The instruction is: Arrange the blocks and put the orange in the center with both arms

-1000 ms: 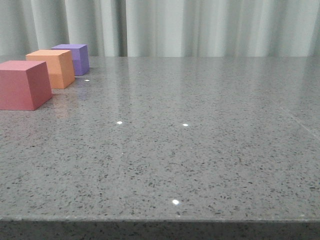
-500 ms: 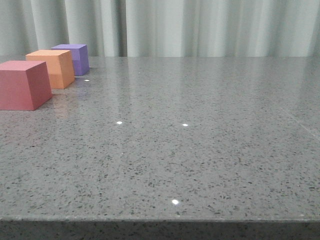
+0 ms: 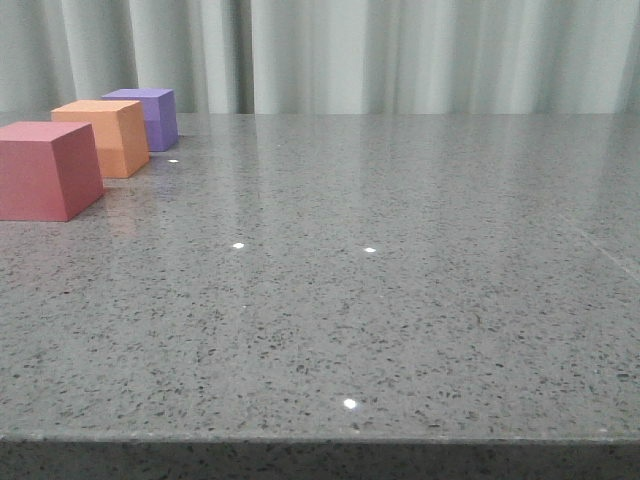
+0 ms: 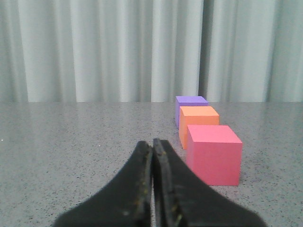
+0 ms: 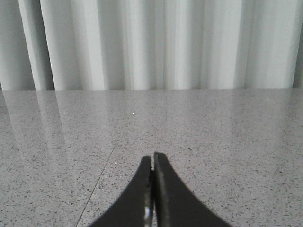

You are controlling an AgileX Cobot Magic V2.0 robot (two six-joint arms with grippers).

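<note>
Three cubes sit in a line on the grey speckled tabletop (image 3: 400,300), far over on its left side in the front view. Taking the orange cube (image 3: 105,136) as landmark: red-pink cube (image 3: 45,168) is on its near side, purple cube (image 3: 150,115) on its far side toward the pale curtain (image 3: 400,55). So orange is in the middle of the row. All three stand upright, flat on the surface. Neighbours overlap in both the front and left wrist views, so can't tell whether they touch or have small gaps.

Left wrist view shows the same order: red-pink cube (image 4: 214,153) nearest the camera, orange cube (image 4: 198,124) behind it, purple cube (image 4: 188,106) last, curtain (image 4: 94,47) behind.

Left gripper (image 4: 152,144): dark fingers (image 4: 142,179) pressed together, only a hairline seam between them, nothing held. It sits on the near side of the row relative to the orange cube, offset sideways, clear of the red-pink cube, touching nothing.

Right gripper (image 5: 152,158): fingers (image 5: 165,194) also closed tip to tip, nothing between them. It faces bare tabletop (image 5: 213,132) and curtain (image 5: 142,42); no cube appears in that view, so it's well apart from the orange cube.

Neither arm shows in the front view. A few small bright light reflections (image 3: 238,245) dot the tabletop well to the right of the orange cube.
</note>
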